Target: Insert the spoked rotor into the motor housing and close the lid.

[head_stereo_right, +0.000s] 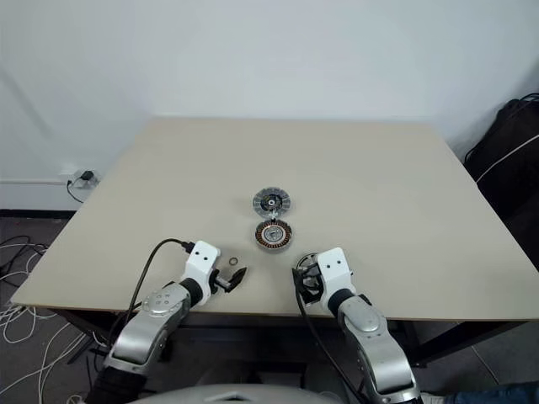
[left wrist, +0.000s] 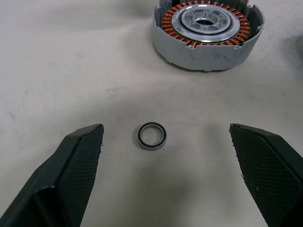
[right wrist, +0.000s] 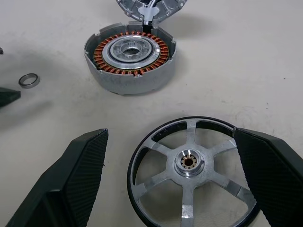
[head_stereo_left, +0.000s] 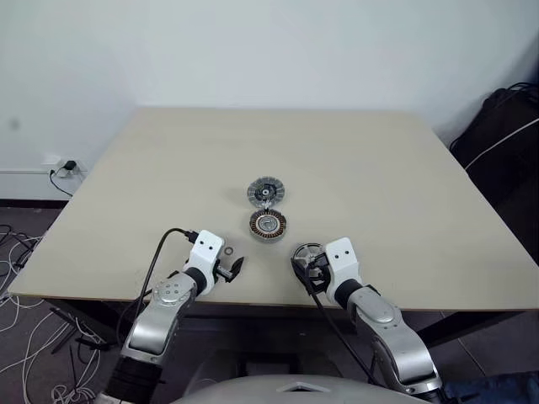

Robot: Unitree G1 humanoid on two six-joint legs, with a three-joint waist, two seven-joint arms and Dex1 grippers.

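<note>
The motor housing (head_stereo_left: 268, 224), a round grey shell with copper windings around a silver centre, sits mid-table. Just behind it lies the lid (head_stereo_left: 267, 192), its dark and silver segmented face up. The spoked rotor (right wrist: 194, 170), a silver wheel with a thin dark rim, lies flat near the table's front edge, between the spread fingers of my open right gripper (right wrist: 170, 135). Neither finger touches it. My left gripper (left wrist: 165, 130) is open too, low over the table to the left of the housing (left wrist: 207, 33), with nothing held.
A small bearing ring (left wrist: 151, 136) lies on the table between the left gripper's fingers. The table's front edge (head_stereo_left: 253, 301) runs just under both wrists. A dark bag (head_stereo_left: 505, 126) stands off the far right corner, and cables (head_stereo_left: 25, 337) lie on the floor at left.
</note>
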